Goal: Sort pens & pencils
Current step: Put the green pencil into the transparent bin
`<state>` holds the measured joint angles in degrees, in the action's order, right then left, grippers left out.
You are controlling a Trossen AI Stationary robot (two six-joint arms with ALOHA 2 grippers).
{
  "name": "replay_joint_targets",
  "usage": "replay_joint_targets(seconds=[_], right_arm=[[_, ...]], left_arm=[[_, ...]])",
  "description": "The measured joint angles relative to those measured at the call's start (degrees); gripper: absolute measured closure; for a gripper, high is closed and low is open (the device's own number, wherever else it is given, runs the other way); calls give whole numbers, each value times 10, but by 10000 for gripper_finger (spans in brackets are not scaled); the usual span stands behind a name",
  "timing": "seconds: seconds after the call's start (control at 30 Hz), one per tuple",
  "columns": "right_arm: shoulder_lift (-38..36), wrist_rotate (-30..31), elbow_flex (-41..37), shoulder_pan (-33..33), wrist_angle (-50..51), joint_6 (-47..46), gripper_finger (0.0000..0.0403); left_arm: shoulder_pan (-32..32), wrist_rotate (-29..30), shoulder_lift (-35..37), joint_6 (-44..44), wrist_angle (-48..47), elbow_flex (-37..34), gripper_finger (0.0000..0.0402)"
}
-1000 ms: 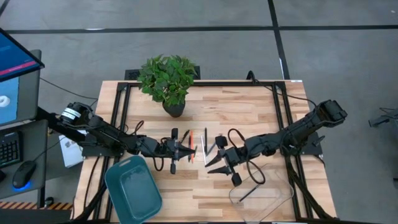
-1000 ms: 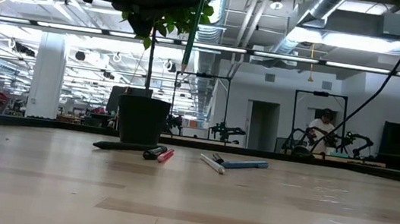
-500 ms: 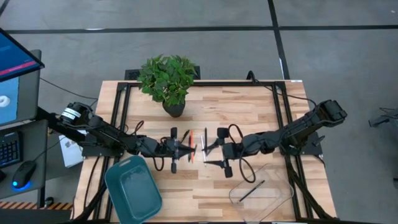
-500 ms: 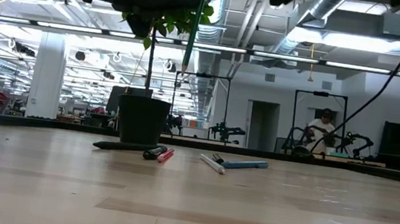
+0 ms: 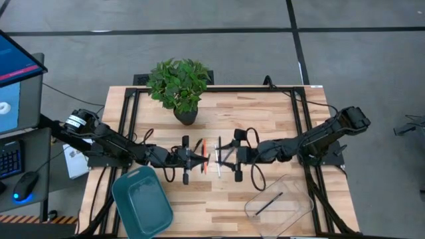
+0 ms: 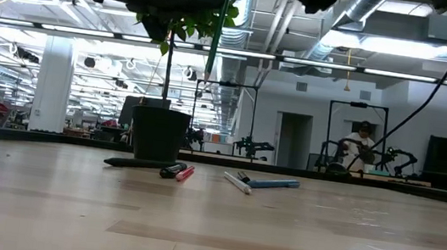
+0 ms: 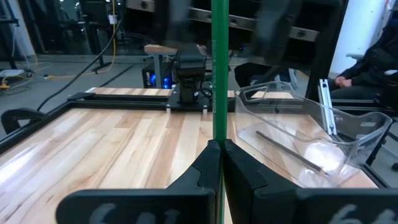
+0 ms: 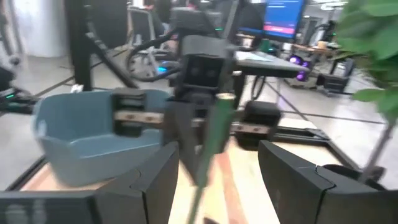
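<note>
The left gripper pinches a green pencil upright, in front of the plant. The right gripper, fingers spread, faces it just beside. Other pens lie on the table near the plant; one rests in the clear bin.

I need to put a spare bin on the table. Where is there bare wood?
Free: the far strip right of the potted plant, and the near edge between teal bin and clear tray. Crowded: mid-table, where both grippers meet over the pens.
</note>
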<state>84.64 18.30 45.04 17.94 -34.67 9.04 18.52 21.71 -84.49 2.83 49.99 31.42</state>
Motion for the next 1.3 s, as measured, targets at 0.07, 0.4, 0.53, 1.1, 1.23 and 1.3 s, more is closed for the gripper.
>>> replay_joint_targets(seconds=[0.07, 0.4, 0.53, 1.1, 1.23, 1.3], right_arm=[[8, 0, 0, -8, -12, 0, 158], [10, -35, 0, -17, -31, 0, 159], [10, -41, 0, -17, -34, -1, 159], [10, -64, 0, -34, -44, -6, 159], [10, -65, 0, -39, -44, -6, 159], [10, -65, 0, -39, -48, -6, 159]], left_arm=[[0, 0, 0, 0, 0, 0, 401], [0, -1, 0, -11, 7, 0, 401], [0, -1, 0, -13, 10, 0, 401], [-22, -37, 0, -5, 28, 0, 401], [-22, -55, 0, -17, 36, 5, 401], [-22, -55, 0, -23, 34, 10, 401]])
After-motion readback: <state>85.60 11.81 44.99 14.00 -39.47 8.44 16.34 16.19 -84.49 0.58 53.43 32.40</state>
